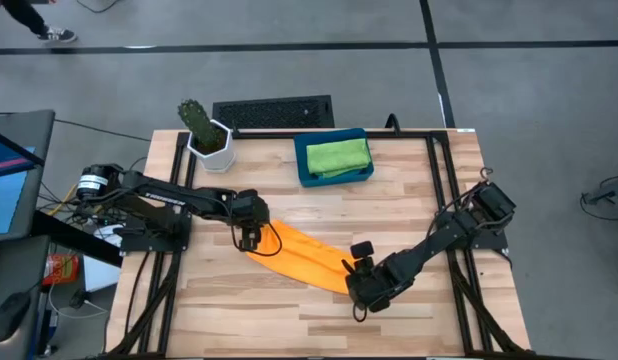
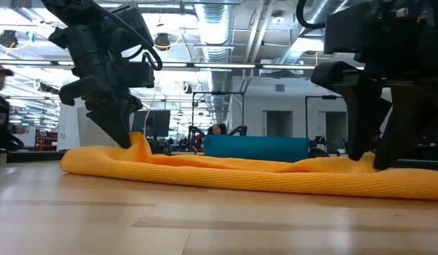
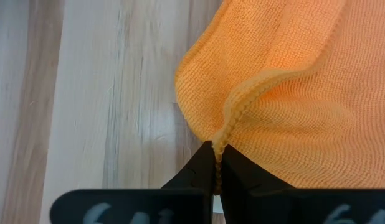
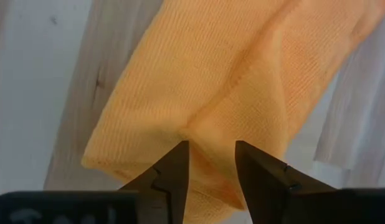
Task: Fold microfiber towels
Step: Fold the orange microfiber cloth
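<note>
Orange microfiber towel [image 1: 294, 255]: long axis spans left gripper [image 1: 250, 236] (pinched shut on hem) to right gripper [image 1: 361, 272], jaws parted astride its end.

right claw [image 4: 211, 171] parted | over orange towel [image 4: 230, 81] | wooden table [image 4: 37, 68]

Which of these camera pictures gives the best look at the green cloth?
The high view: it looks straight down on the green towel lying folded in the dark-blue tray at the table's far side. The low view shows only the tray's side; the towel is hidden. Neither wrist view shows it, only the orange towel.
</note>
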Available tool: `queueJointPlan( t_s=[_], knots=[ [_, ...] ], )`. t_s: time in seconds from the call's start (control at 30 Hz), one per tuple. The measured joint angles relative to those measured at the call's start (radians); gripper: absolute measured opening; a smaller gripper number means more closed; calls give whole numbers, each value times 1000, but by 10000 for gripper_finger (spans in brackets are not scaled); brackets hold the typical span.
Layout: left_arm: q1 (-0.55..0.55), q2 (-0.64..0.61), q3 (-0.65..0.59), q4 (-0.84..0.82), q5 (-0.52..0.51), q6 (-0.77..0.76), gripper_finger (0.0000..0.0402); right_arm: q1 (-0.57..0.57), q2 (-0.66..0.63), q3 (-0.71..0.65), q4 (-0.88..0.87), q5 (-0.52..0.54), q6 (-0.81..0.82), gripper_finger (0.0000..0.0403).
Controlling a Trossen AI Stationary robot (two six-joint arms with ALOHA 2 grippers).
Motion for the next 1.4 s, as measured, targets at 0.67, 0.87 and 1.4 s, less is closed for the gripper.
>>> queueJointPlan(
  t_s=[0.67,0.87,1.4],
  knots=[
    [0,0,0,1,-1,-10,0,-18,1,-47,30,-24,-126,133],
    [1,0,0,16,-1,-9,0,-30,1,-47,31,-20,-124,102],
    [1,0,0,27,13,-68,0,-35,-37,3,10,-30,-17,7]
  ],
)
